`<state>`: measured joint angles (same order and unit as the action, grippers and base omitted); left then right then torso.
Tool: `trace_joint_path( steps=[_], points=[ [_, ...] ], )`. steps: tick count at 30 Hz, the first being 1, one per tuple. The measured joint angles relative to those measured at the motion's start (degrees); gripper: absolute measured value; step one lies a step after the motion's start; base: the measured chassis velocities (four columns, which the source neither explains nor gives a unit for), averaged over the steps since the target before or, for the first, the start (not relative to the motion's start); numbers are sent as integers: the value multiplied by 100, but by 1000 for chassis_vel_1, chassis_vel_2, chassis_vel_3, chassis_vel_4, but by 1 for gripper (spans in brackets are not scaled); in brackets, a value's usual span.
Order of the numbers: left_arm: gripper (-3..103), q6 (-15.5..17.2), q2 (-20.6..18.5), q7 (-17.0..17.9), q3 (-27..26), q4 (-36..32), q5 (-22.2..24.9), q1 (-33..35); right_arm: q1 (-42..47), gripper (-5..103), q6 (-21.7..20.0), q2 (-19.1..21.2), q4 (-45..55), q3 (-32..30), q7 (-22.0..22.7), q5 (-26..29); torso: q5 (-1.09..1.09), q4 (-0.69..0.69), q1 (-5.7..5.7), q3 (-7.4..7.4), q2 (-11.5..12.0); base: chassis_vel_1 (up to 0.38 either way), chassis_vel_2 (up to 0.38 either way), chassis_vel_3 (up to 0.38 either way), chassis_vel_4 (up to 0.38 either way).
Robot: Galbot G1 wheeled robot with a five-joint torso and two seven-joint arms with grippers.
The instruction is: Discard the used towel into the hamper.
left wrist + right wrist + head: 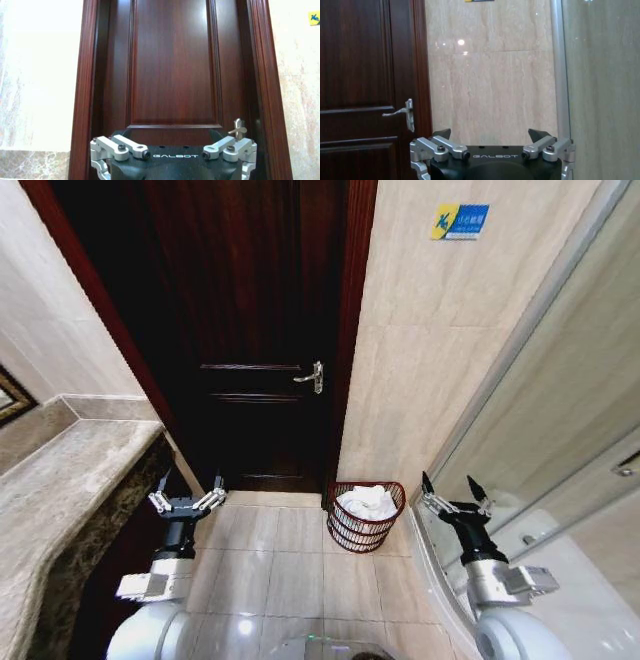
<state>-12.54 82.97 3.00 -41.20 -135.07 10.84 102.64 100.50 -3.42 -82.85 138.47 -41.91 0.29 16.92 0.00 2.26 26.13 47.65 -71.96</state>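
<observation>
The hamper [365, 530], a small dark reddish-brown wire basket, stands on the tiled floor by the wall to the right of the door. A white towel [368, 502] lies crumpled inside it, showing above the rim. My left gripper [187, 486] hangs open and empty to the left of the hamper, in front of the door. My right gripper [455, 485] is open and empty too, just right of the hamper beside the glass panel. Both are held at about the same height, pointing forward.
A dark wooden door [250, 330] with a metal handle [312, 376] is shut straight ahead. A stone counter [60, 480] runs along the left. A glass shower panel [560, 400] and a white tub edge [590, 580] bound the right. Bare floor tiles [290, 570] lie between.
</observation>
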Motion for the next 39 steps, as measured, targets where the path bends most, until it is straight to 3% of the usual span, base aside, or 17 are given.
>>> trace_joint_path(
  steps=[39],
  points=[
    [100,12,13,34,27,-20,-15,-1,27,100,21,-3,-29,-31,-57,-26,0,0,-32,-37,68,0,0,0,0]
  ],
)
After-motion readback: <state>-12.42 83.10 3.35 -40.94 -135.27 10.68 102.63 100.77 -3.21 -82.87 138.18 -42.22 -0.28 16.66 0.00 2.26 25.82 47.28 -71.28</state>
